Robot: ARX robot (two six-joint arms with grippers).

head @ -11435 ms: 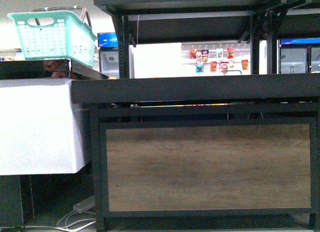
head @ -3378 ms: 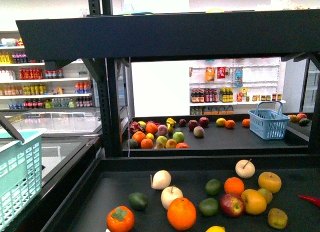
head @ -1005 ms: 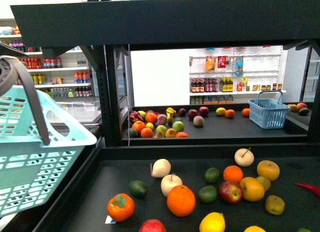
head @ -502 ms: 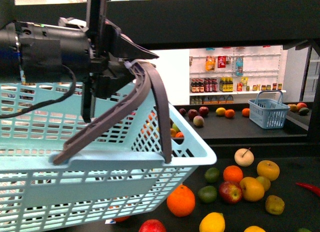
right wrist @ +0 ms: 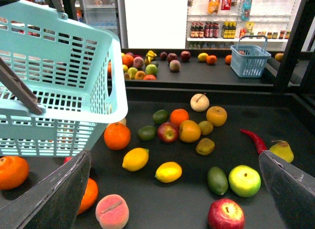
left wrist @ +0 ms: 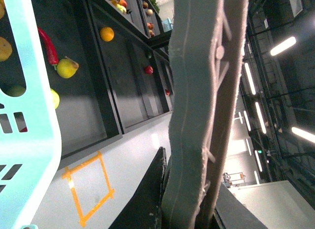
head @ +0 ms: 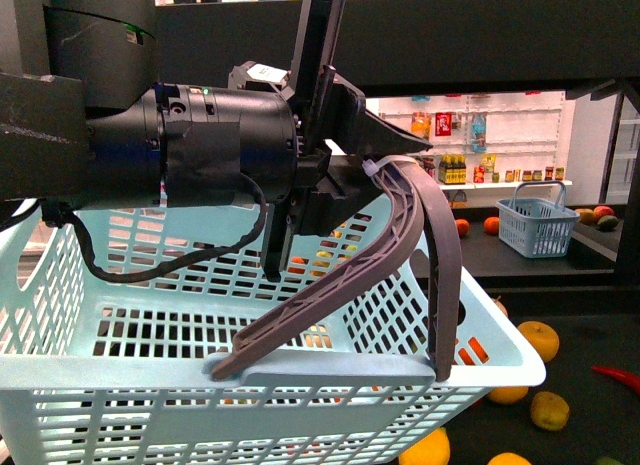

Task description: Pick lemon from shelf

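left jaws are clenched on the grey handles (head: 410, 225) of the mint basket (head: 150, 415). right jaws hang wide apart over the shelf (right wrist: 162, 204), with the lemon (right wrist: 168, 172) lying on its deck among other fruit.

The left arm (head: 150, 155) stretches in from the left side of the front view, bulky black wrist held high and roughly level. Out at its tip, the left gripper (head: 372, 150) is clamped tight on the grey basket handles (head: 420, 245), both pinched together between its jaws. In the right wrist view, the right gripper (right wrist: 173, 157) is spread wide and empty, its two dark fingers (right wrist: 51, 199) far apart.
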